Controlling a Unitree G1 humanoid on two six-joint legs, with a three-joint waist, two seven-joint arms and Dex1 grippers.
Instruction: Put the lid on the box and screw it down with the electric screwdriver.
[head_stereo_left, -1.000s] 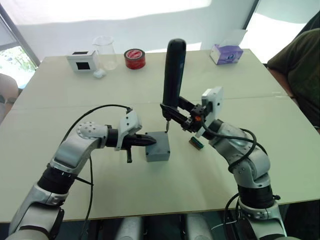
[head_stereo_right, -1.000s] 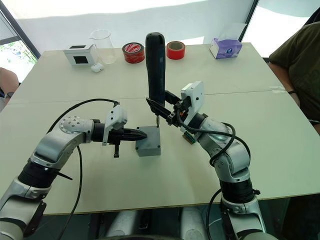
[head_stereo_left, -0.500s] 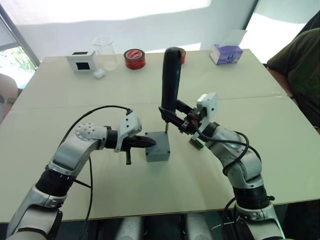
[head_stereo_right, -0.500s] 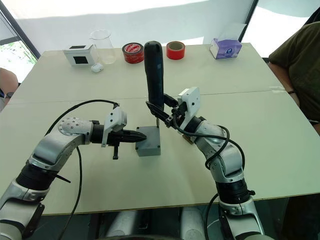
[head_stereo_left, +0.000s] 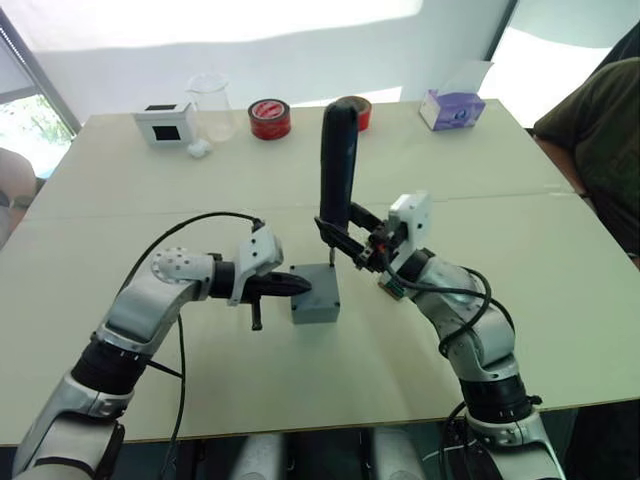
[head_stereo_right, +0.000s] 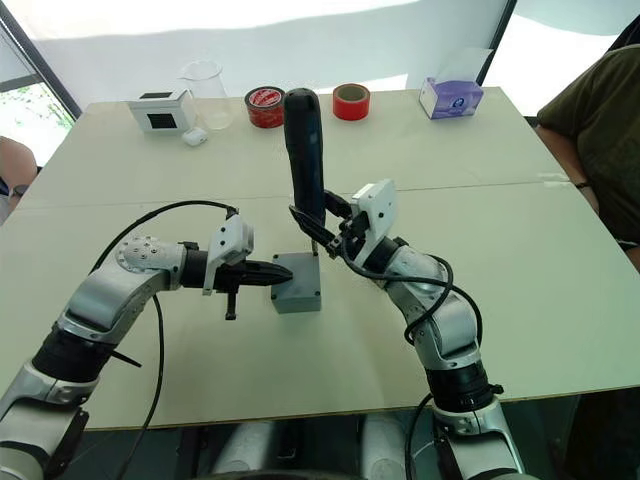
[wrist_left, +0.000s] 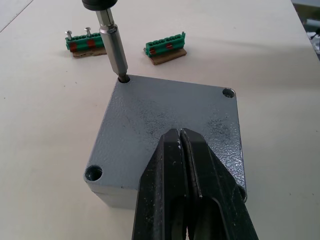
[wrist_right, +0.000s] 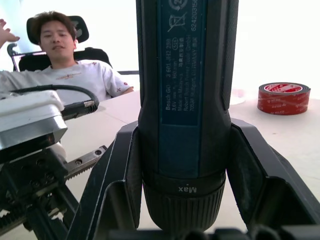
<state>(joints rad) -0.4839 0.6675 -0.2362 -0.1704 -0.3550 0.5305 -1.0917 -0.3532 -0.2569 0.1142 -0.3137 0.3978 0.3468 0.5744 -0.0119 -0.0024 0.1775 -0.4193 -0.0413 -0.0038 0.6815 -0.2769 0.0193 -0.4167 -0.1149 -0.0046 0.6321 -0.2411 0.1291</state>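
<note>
The grey lid (wrist_left: 165, 112) lies on the grey box (head_stereo_left: 316, 310) at the table's middle. The closed tips of my left gripper (wrist_left: 181, 137) rest on the lid's top, with nothing held between them. My right gripper (head_stereo_left: 338, 232) is shut on the black electric screwdriver (head_stereo_left: 337, 160), holding it upright just behind the box. Its metal bit (wrist_left: 114, 47) stands in the lid's far corner screw hole. Two other corner holes show open in the left wrist view.
Two green terminal blocks (wrist_left: 82, 42) (wrist_left: 166, 46) lie just to the right of the box. At the far edge stand a white box with a black face (head_stereo_left: 163, 122), a beaker (head_stereo_left: 210, 105), red tape rolls (head_stereo_left: 269, 117), and a tissue box (head_stereo_left: 452, 106). A person (head_stereo_left: 600, 130) sits at the right.
My right arm has brought the screwdriver leftward and down, so its bit now sits in the lid's corner hole. The left gripper has stayed on the lid.
</note>
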